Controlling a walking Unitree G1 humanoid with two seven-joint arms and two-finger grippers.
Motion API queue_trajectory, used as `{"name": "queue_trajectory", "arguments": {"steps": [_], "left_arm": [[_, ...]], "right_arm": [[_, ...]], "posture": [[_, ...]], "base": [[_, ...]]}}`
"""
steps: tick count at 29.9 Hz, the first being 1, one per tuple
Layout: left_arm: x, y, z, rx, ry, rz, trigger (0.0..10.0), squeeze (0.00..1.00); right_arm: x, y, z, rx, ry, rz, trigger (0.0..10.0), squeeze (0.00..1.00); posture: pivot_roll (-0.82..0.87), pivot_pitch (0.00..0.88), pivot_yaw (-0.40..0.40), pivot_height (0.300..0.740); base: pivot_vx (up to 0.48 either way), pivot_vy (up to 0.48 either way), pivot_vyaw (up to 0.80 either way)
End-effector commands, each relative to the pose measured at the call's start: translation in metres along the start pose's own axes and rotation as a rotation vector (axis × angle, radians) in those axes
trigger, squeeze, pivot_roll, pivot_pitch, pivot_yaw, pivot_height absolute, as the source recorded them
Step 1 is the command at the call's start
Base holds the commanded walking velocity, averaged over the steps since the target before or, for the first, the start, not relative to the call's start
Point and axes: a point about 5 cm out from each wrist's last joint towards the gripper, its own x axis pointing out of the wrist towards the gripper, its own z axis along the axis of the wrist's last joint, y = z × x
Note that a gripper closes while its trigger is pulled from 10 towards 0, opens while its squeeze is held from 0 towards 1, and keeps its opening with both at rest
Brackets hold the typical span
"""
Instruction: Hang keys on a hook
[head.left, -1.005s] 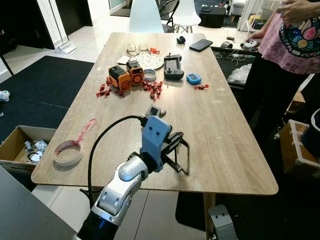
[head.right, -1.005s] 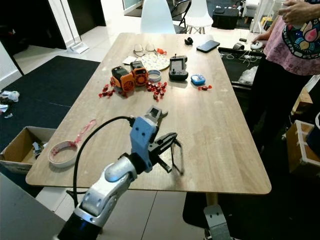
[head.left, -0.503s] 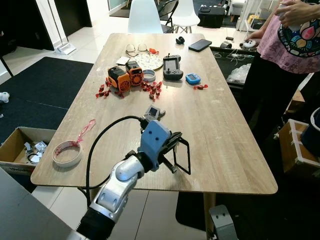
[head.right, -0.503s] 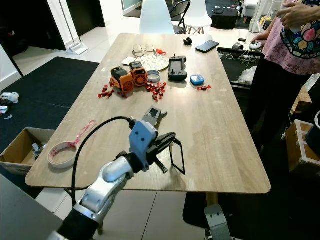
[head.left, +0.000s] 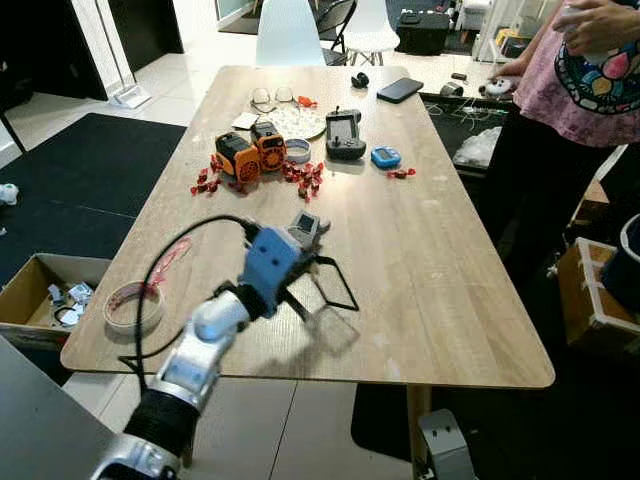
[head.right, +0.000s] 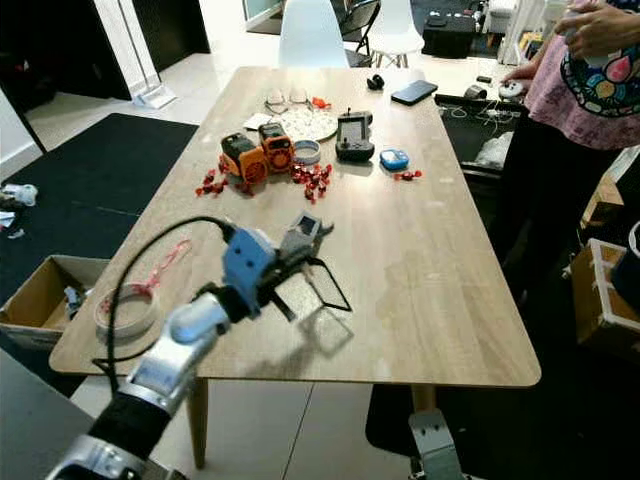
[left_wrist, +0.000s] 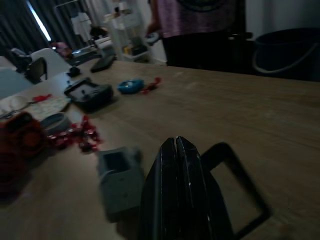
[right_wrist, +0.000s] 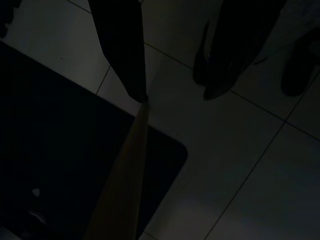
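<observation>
Jaws together beside gray, apparently blocky key fob (left_wrist: 119, 182)

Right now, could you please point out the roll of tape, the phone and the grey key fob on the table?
roll of tape (head.left: 131, 306): left eye view, on its near rim.
phone (head.left: 401, 89): left eye view, middle of its dark face.
grey key fob (head.right: 301, 234): right eye view, on its top face.

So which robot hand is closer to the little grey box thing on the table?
The left. The left gripper hovers over the table right beside the grey box, fingers shut. The right gripper hangs open down by the floor, beside the table's edge.
</observation>
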Motion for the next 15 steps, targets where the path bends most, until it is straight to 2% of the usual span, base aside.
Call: {"name": "queue_trajectory", "arguments": {"steps": [1, 5, 11, 13, 14, 15], "left_arm": [[-0.005, 0.01, -0.005, 0.027, 0.016, 0.016, 10.0, 0.0], [-0.011, 0.02, -0.01, 0.068, 0.04, 0.032, 10.0, 0.0], [-0.018, 0.023, -0.017, 0.095, 0.054, 0.013, 10.0, 0.0], [-0.022, 0.022, -0.018, 0.084, 0.052, -0.01, 10.0, 0.0], [-0.028, 0.021, -0.02, 0.036, 0.036, -0.049, 10.0, 0.0], [-0.029, 0.02, -0.02, 0.024, 0.03, -0.057, 10.0, 0.0]], "right_arm": [[-0.001, -0.001, -0.004, 0.005, 0.013, -0.008, 10.0, 0.0], [-0.001, -0.002, -0.003, 0.004, 0.01, -0.008, 10.0, 0.0], [-0.001, -0.003, -0.003, 0.002, 0.008, -0.008, 10.0, 0.0], [-0.001, -0.003, -0.002, 0.002, 0.006, -0.009, 10.0, 0.0], [-0.001, -0.003, -0.002, 0.003, 0.004, -0.01, 10.0, 0.0], [-0.001, -0.003, -0.002, 0.003, 0.003, -0.01, 10.0, 0.0]], "posture": [[0.01, 0.088, 0.009, 0.74], [0.01, 0.089, 0.006, 0.74], [0.01, 0.089, 0.005, 0.74], [0.01, 0.09, 0.007, 0.74], [0.01, 0.091, 0.007, 0.74], [0.01, 0.091, 0.007, 0.74]], "base": [[0.0, 0.0, 0.0], [0.0, 0.0, 0.0], [0.0, 0.0, 0.0], [0.0, 0.0, 0.0], [0.0, 0.0, 0.0], [0.0, 0.0, 0.0]]}}
